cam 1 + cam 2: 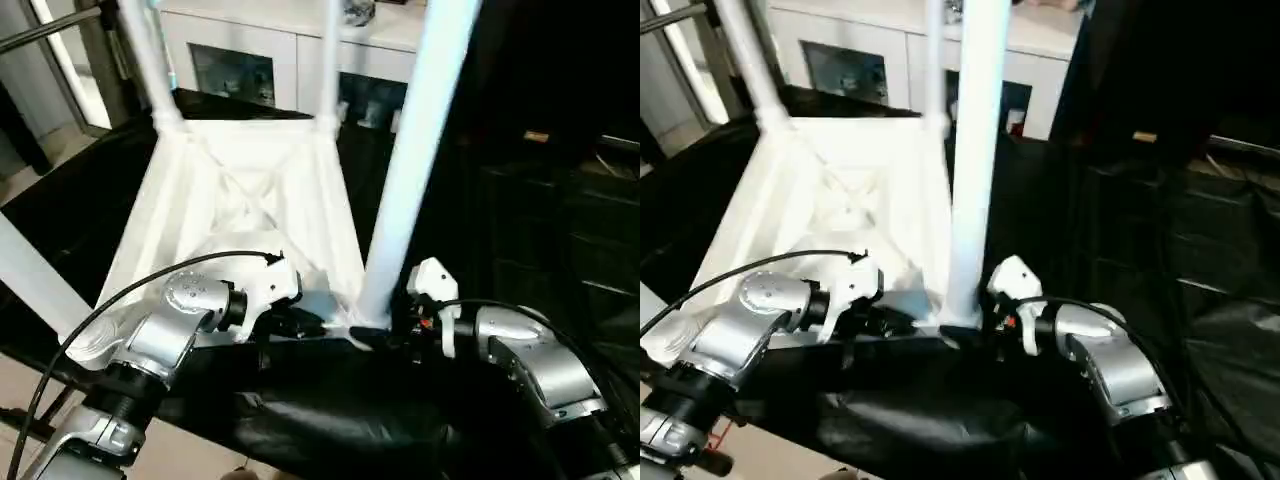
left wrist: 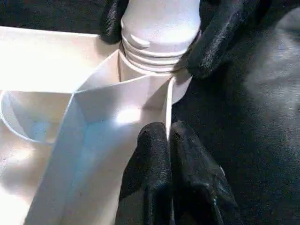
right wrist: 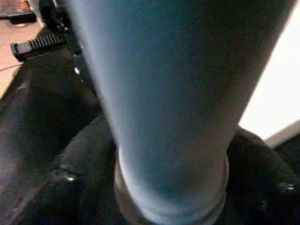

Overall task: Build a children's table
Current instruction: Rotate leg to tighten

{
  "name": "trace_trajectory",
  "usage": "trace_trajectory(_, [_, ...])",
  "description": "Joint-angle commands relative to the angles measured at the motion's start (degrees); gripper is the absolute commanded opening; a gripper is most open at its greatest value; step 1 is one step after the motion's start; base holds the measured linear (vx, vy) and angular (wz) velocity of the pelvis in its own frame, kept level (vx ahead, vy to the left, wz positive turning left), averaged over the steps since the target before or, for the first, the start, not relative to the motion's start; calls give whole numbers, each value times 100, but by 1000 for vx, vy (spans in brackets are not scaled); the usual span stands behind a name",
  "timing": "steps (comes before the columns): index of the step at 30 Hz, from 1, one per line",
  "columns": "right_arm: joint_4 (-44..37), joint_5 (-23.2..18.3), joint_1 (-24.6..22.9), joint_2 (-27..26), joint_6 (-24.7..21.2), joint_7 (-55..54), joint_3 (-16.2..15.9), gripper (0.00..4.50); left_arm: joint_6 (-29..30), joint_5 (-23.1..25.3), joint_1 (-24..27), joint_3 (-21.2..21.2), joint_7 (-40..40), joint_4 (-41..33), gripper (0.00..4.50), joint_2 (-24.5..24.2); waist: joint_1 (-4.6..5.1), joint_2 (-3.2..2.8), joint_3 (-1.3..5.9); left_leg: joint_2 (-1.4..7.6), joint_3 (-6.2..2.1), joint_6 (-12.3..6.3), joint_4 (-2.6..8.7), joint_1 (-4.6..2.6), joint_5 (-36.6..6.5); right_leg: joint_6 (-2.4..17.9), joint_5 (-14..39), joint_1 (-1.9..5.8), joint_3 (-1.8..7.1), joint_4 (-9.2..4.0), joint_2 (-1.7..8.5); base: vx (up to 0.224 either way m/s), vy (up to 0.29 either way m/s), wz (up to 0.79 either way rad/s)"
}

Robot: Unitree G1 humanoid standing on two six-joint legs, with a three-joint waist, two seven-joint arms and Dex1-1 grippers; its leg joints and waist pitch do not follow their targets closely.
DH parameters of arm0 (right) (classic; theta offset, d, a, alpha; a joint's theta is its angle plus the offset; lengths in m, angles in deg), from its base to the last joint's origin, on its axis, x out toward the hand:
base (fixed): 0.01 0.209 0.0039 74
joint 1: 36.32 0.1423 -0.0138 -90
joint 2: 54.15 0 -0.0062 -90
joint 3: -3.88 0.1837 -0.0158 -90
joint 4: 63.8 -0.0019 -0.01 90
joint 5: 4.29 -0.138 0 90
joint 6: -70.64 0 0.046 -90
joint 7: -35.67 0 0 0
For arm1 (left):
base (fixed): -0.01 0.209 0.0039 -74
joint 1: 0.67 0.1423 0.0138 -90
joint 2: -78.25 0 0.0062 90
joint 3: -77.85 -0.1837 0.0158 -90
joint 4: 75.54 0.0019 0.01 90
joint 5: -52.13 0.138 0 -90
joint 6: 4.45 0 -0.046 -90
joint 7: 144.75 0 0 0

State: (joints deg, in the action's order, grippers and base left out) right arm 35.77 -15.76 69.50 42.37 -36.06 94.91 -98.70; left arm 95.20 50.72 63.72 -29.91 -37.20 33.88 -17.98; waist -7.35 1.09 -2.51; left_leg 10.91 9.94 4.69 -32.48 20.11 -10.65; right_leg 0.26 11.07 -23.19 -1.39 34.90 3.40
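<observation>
Left gripper (image 2: 169, 140) low, pinched on the tabletop (image 1: 240, 200) rim, right gripper (image 2: 154, 33) — fingers round the near leg (image 1: 415, 160) base, no lettering readable.

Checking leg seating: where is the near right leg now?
It stands upright in the tabletop's near right corner socket, its base between the right gripper's fingers.

Table top (image 1: 240, 200) lies underside up on the black-draped bench (image 1: 330, 420). Near-right leg (image 1: 415, 160) stands upright in its corner socket. Left claw (image 1: 300, 322) and right claw (image 1: 395, 335) flank that corner.
</observation>
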Motion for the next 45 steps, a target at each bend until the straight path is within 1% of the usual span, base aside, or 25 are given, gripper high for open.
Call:
trace_trajectory(1, [-148,-85,7,-31,-98,149,-168,320,-74,-410,-31,-26,-143,-264,0,154,0,28,271,209,-32,-257,349,-12,-1099,1167,900,272,206,-401,409,0,0,0])
trace_trajectory(4, [-182,-101,-6,-76,-138,134,-183,286,-54,-406,-18,-43,-142,-287,0,156,-3,32,276,201,-39,-207,352,-7,-1122,1096,1007,278,206,-406,407,0,0,0])
trace_trajectory(11, [-193,-59,-86,-153,-162,-12,-210,271,-58,-200,-64,-13,116,-172,0,209,-8,27,287,197,-37,-215,340,-3,-1023,1118,811,281,202,-385,399,0,0,0])
trace_trajectory(14, [-44,119,-90,-329,-117,-460,-151,270,-26,-49,-134,15,437,-25,0,315,-5,27,275,192,-43,-145,356,-5,-1116,1050,1060,275,200,-415,404,0,0,0])
trace_trajectory(15, [250,350,-15,-633,-188,-1215,-22,270,131,39,-228,85,852,125,0,511,11,22,271,194,-44,-93,366,-3,-1152,1025,1168,265,203,-419,403,0,0,0])
trace_trajectory(16, [264,362,-11,-649,-193,-1253,-16,270,137,42,-232,89,872,133,0,521,39,24,257,172,-48,-25,380,1,-1253,966,1417,258,194,-452,400,0,0,0])
trace_trajectory(17, [473,475,47,-861,-242,-1754,94,270,187,71,-289,116,1071,204,0,650,65,37,268,168,-63,34,389,5,-1278,898,1608,277,193,-453,416,0,0,0])
trace_trajectory(20, [722,512,118,-1163,-311,-2352,282,270,235,158,-406,138,1422,350,0,850,114,42,268,165,-59,36,382,1,-1273,843,1649,257,203,-472,413,0,0,0])
trace_trajectory(21, [899,480,185,-1416,-419,-2802,452,270,272,241,-527,157,1749,513,0,1028,121,38,268,163,-65,36,383,-1,-1298,824,1719,256,205,-479,416,0,0,0])
trace_trajectory(22, [953,480,209,-1491,-423,-2944,495,270,284,263,-568,168,1855,568,0,1087,132,24,277,160,-56,46,378,-8,-1250,841,1616,242,210,-477,404,0,0,0])
trace_trajectory(24, [1211,506,337,-1813,-428,-3560,645,270,328,341,-747,216,2305,799,0,1354,138,24,281,160,-61,71,379,4,-1198,846,1531,260,208,-467,408,0,0,0])
trace_trajectory(26, [1354,598,417,-1984,-336,-3821,629,270,358,381,-855,255,2601,935,0,1535,144,3,290,155,-60,98,374,-9,-1183,876,1412,251,207,-457,399,0,0,0])
trace_trajectory(27, [1441,721,463,-2043,-186,-3942,565,270,355,394,-890,247,2659,978,0,1607,140,18,293,154,-59,75,371,6,-1150,883,1303,277,208,-450,407,0,0,0])
trace_trajectory(28, [1529,855,507,-2090,-37,-4036,498,270,324,415,-915,219,2675,1008,0,1658,133,-1,306,154,-56,64,359,10,-1058,895,1142,271,209,-437,411,0,0,0])
trace_trajectory(29, [1587,815,548,-2143,95,-3813,427,270,286,463,-934,142,2656,1037,0,1711,137,9,322,142,-53,24,342,18,-968,935,887,295,207,-414,402,0,0,0])
trace_trajectory(30, [1591,748,561,-2169,99,-3685,422,304,271,481,-938,106,2633,1045,0,1729,133,10,319,144,-50,-9,341,20,-937,959,790,298,208,-409,403,0,0,0])
trace_trajectory(31, [1572,674,570,-2187,60,-3621,458,304,266,477,-934,92,2604,1044,0,1733,130,2,314,143,-46,-62,337,24,-909,986,681,304,207,-402,395,0,0,0])
trace_trajectory(32, [1563,645,575,-2193,43,-3601,474,325,265,474,-933,88,2592,1042,0,1734,130,4,313,143,-45,-85,338,24,-905,996,653,309,206,-401,394,0,0,0])
trace_trajectory(34, [1490,595,591,-2146,6,-3429,477,345,215,456,-937,94,2532,1062,0,1707,129,-5,302,148,-49,-94,350,20,-971,1001,766,305,199,-415,394,0,0,0])
trace_trajectory(36, [1332,673,531,-1839,196,-2947,259,360,50,389,-874,59,2215,1011,0,1552,127,3,301,154,-51,-92,354,18,-1095,973,983,312,201,-437,403,0,0,0])
trace_trajectory(39, [1154,606,443,-1578,253,-2437,142,360,3,302,-784,27,1905,901,0,1418,114,13,303,161,-48,-166,341,28,-1043,979,835,323,204,-424,400,0,0,0])
trace_trajectory(41, [751,379,263,-1149,302,-1610,10,360,-107,168,-611,-57,1375,669,0,1175,79,23,312,173,-55,-229,336,23,-1002,997,759,348,200,-413,414,0,0,0])
trace_trajectory(42, [614,304,209,-1015,287,-1368,-19,360,-110,130,-559,-82,1217,591,0,1092,76,14,307,190,-47,-296,332,21,-995,1026,682,327,209,-406,412,0,0,0])
trace_trajectory(44, [494,236,168,-887,239,-1162,-34,360,-161,100,-513,-106,1063,529,0,1002,60,7,299,189,-40,-317,337,7,-1059,1066,834,302,197,-425,412,0,0,0])
trace_trajectory(45, [318,143,107,-660,190,-801,-49,360,-204,9,-428,-107,795,414,0,847,57,5,291,197,-45,-267,348,5,-1120,1084,1007,301,191,-431,418,0,0,0])
